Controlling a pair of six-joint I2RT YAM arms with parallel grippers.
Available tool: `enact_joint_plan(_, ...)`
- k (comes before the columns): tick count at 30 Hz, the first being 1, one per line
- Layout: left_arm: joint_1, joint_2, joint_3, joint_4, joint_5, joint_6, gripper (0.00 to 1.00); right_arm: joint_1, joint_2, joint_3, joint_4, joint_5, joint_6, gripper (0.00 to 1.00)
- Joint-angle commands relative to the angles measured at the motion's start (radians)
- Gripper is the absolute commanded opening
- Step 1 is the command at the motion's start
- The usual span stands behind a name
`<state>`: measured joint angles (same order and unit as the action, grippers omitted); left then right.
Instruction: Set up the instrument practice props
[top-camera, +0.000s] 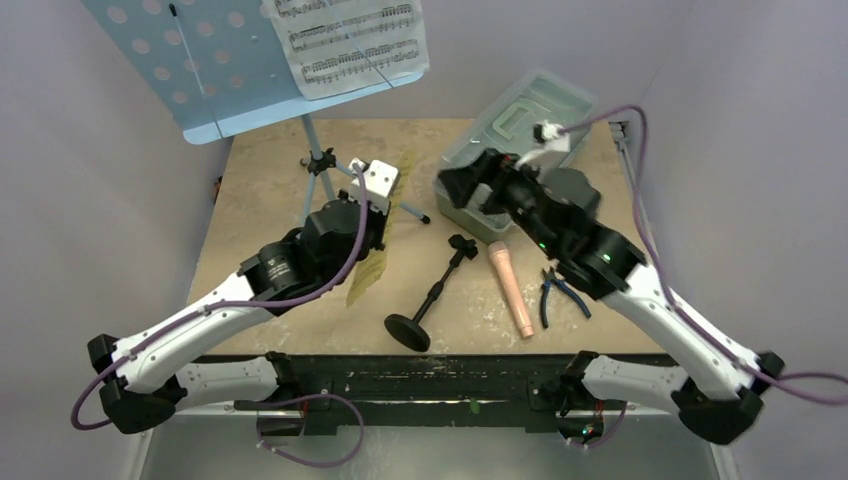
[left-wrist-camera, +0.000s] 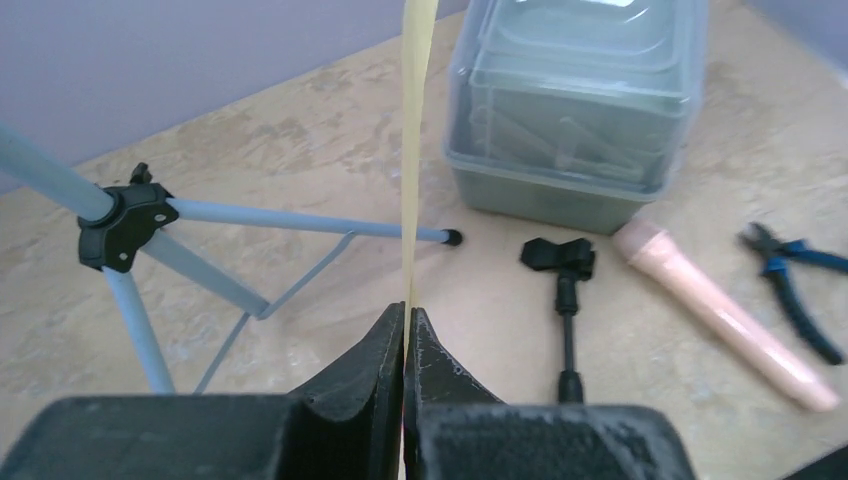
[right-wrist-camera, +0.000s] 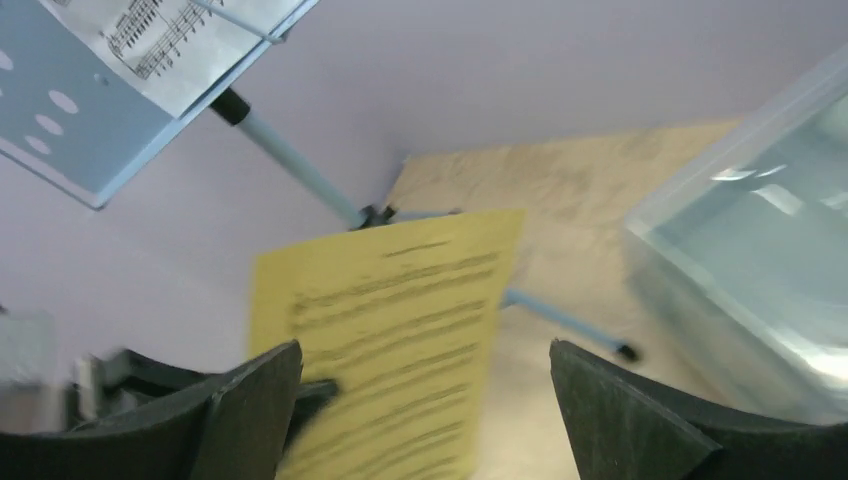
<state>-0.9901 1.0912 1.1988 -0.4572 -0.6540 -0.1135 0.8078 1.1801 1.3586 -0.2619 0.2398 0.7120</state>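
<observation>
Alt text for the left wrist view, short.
Left gripper shut on a yellow sheet, seen edge-on and upright. Beyond on the table: music stand legs at frame left; clear box, mic stand, pink microphone and pliers at frame right.

The left gripper (left-wrist-camera: 406, 320) has its two black fingers pressed together on the side edge of the yellow music sheet (left-wrist-camera: 415, 150), which is seen edge-on as a thin strip rising straight up out of view. To the left stands the base of the light blue music stand (left-wrist-camera: 300, 220), its legs spreading from a black hub (left-wrist-camera: 122, 222) across the table (left-wrist-camera: 300, 140). A clear lidded box (left-wrist-camera: 575, 110) sits at upper right. Near its front wall lie the black mic stand (left-wrist-camera: 566, 300), clip end toward the box, then the peach-pink toy microphone (left-wrist-camera: 720, 315) lying diagonally, and blue-handled pliers (left-wrist-camera: 795, 280) by the right edge.
</observation>
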Motion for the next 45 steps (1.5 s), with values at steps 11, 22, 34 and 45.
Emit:
enact_joint_plan(11,-0.002,-0.079,0.206,0.330,0.549,-0.305,0.00,-0.074,-0.386,-0.458,0.401,-0.674,-0.245,0.99)
enact_joint_plan(22,-0.001,-0.145,0.244,0.508,0.792,-0.424,0.00,-0.400,-0.351,-0.538,0.862,-1.201,0.106,0.99)
enact_joint_plan(34,-0.001,-0.164,0.233,0.536,0.795,-0.430,0.00,-0.405,-0.296,-0.556,1.267,-1.253,0.390,0.95)
enact_joint_plan(45,-0.001,-0.248,0.260,0.442,0.678,-0.380,0.00,-0.448,-0.233,-0.427,1.105,-1.223,0.293,0.96)
